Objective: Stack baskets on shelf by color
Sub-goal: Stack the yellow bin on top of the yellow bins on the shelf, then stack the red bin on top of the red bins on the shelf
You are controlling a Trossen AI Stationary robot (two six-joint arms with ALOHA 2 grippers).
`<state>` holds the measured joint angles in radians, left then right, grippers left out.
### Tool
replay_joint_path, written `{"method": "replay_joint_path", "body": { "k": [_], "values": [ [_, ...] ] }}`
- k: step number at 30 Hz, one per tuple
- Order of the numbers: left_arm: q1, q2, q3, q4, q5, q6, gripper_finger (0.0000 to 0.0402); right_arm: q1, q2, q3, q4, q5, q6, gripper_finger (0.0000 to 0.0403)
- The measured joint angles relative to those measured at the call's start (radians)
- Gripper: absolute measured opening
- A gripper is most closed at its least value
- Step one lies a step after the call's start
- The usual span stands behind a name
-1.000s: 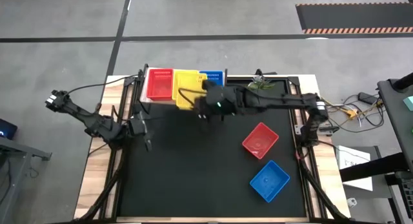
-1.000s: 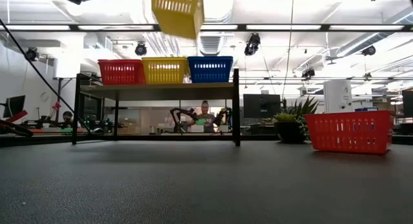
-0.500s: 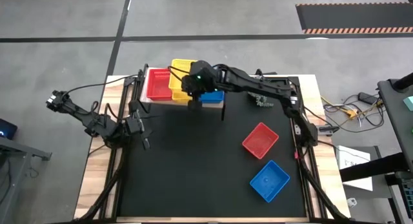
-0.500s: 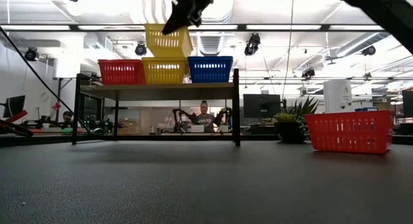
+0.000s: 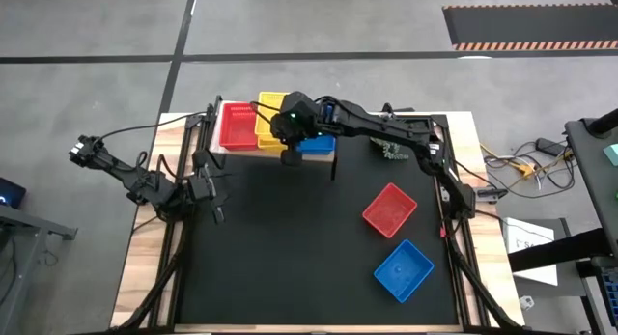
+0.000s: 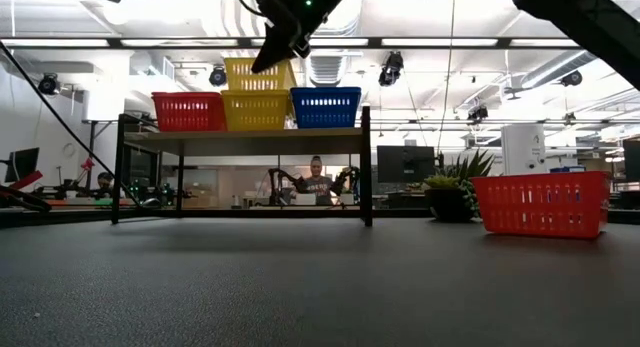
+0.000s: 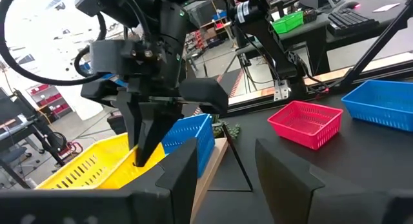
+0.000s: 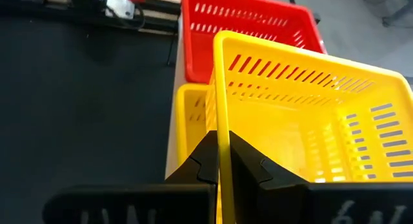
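My right gripper (image 5: 284,134) is over the shelf (image 6: 240,136) at the table's far left and is shut on a yellow basket (image 6: 258,75). That basket hangs tilted right above a second yellow basket (image 6: 255,109), which stands on the shelf between a red basket (image 6: 188,111) and a blue basket (image 6: 325,106). Whether the two yellow baskets touch, I cannot tell. Another red basket (image 5: 389,209) and another blue basket (image 5: 403,269) sit on the tabletop at the right. My left gripper (image 5: 214,202) waits open near the table's left edge. My right gripper pinches the upper yellow basket by the top edge of its near wall (image 8: 218,137), one finger inside the basket and one outside. The fingers (image 6: 268,55) come from above, slanting down from the right. The basket is tilted, its bottom level with the lower yellow basket's rim (image 8: 190,88).
A small green plant (image 6: 455,192) stands at the far right of the table, beyond the shelf's end. The black tabletop (image 5: 290,248) in front of the shelf is open. My right arm (image 5: 386,132) stretches across the table's far side.
My right gripper has carried the yellow basket toward the far left, from in front of the shelf to over it. It has come down until the basket is just above the yellow basket on the shelf. It has stayed shut on the basket.
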<state>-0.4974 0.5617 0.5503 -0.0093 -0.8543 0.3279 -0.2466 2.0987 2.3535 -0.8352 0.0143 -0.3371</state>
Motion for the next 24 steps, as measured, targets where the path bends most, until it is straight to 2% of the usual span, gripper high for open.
{"method": "replay_joint_path", "body": {
  "k": [11,24],
  "values": [
    [0.0,0.0,0.0,0.0,0.0,-0.007,0.0139,0.006,0.013,-0.002,-0.012,0.003,-0.003,0.0017],
    [-0.001,0.005,0.0,0.012,0.0,-0.011,0.0139,0.009,-0.009,0.001,-0.029,0.004,0.003,0.0131]
  ]
}}
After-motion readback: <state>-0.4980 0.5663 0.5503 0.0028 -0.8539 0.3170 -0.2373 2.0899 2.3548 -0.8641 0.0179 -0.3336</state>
